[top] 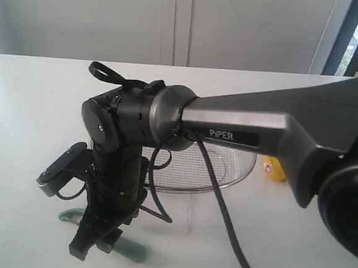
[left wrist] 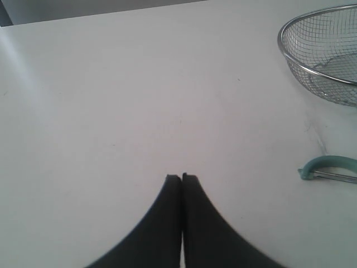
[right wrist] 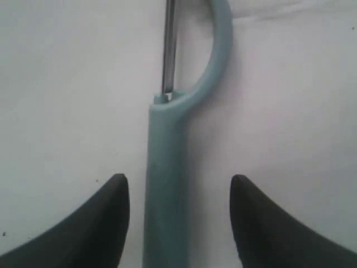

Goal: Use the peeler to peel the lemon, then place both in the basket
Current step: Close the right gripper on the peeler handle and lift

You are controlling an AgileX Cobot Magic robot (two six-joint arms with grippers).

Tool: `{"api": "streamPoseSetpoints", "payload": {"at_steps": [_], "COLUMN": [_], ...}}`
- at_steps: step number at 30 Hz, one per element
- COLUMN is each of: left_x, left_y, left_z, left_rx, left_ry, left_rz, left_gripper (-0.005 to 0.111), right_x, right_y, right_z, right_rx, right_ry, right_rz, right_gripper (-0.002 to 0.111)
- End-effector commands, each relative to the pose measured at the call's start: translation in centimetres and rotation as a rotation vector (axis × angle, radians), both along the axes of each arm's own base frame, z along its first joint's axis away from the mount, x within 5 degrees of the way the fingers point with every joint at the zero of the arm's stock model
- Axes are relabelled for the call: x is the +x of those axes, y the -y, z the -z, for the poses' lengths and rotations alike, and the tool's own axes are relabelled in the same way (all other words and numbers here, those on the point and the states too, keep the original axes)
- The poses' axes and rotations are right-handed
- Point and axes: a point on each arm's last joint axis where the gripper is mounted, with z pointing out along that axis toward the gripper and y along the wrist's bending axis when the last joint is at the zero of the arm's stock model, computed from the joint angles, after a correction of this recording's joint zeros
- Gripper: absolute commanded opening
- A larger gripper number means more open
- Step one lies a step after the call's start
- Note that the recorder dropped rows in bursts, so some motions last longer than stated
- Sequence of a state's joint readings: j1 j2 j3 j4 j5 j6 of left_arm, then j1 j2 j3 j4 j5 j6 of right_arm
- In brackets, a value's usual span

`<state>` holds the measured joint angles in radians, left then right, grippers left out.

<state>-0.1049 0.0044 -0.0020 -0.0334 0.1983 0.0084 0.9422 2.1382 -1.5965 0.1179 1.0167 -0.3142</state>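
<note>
The pale teal peeler [right wrist: 165, 167] lies flat on the white table, and my right gripper [right wrist: 179, 178] is open with one finger on each side of its handle, touching neither side. In the exterior view that gripper [top: 96, 246] points down over the peeler [top: 130, 250] near the front left. The wire-mesh basket [top: 229, 169] stands behind the arm, empty as far as it shows. The yellow lemon [top: 274, 169], sticker showing, sits on the table just right of the basket. My left gripper [left wrist: 182, 177] is shut on nothing above bare table, with the basket [left wrist: 321, 53] and the peeler's head [left wrist: 329, 166] off to one side.
The right arm's dark forearm [top: 279, 120] crosses the exterior view from the right and hides part of the basket. A black cable [top: 223, 206] hangs from it. The white table [top: 33, 97] ends at a wall with pale cabinet doors [top: 175, 22].
</note>
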Motion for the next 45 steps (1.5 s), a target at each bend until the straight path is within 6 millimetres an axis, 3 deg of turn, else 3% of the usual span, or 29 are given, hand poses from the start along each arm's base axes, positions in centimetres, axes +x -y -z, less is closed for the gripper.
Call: {"api": "streamPoseSetpoints", "payload": {"at_steps": [1, 34, 45], "left_x": [0.0, 0.0, 0.0], "left_y": [0.1, 0.1, 0.1], "left_z": [0.0, 0.0, 0.0], "left_rx": [-0.006, -0.006, -0.006], "left_ry": [0.005, 0.005, 0.005], "left_rz": [0.008, 0.008, 0.008], "left_gripper": [0.0, 0.0, 0.0], "right_x": [-0.2, -0.2, -0.4], "right_y": [0.0, 0.2, 0.4], "right_z": [0.9, 3.4, 4.6], "right_rx": [-0.029, -0.102, -0.16], "right_ry": [-0.014, -0.06, -0.083], "right_rz": [-0.014, -0.037, -0.031], "right_gripper": [0.052, 0.052, 0.024]}}
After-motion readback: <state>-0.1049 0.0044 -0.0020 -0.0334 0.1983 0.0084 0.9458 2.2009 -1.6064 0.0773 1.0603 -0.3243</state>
